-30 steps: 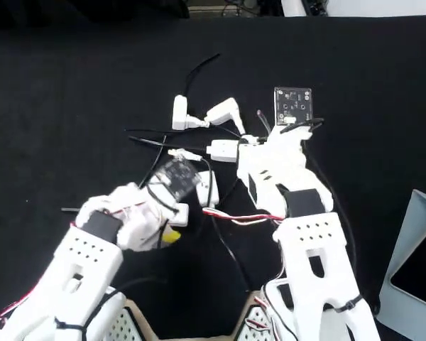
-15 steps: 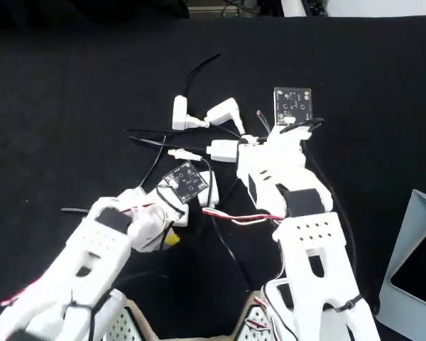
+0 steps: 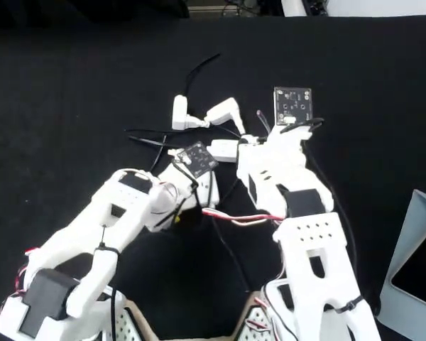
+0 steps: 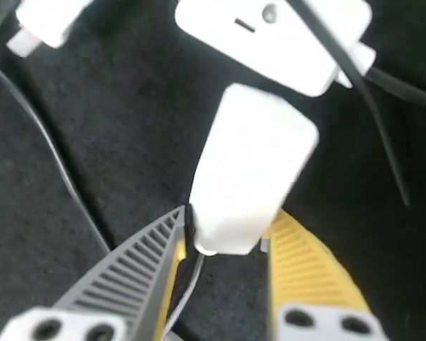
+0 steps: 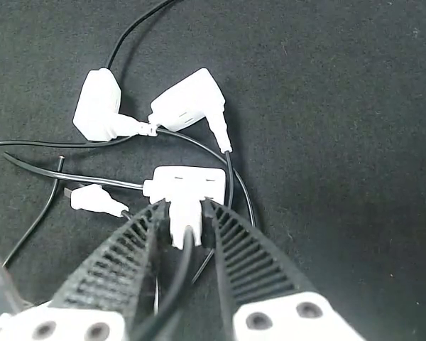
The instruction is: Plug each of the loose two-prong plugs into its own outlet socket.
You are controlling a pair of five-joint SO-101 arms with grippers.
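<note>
Your left gripper [image 4: 227, 231] is closing on the white plug [image 4: 252, 167] at its cord end, leaving the front free to face the outlet socket [image 4: 270, 35] just beyond, mid-scene. Your right gripper [image 5: 186, 213] is closed narrow on another white corded piece, held above the table

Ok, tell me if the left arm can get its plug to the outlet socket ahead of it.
Probably yes. The left gripper is closing on the white plug, whose front end sits close to the outlet socket with nothing between them. A black cable crossing the socket's end might snag.
</note>
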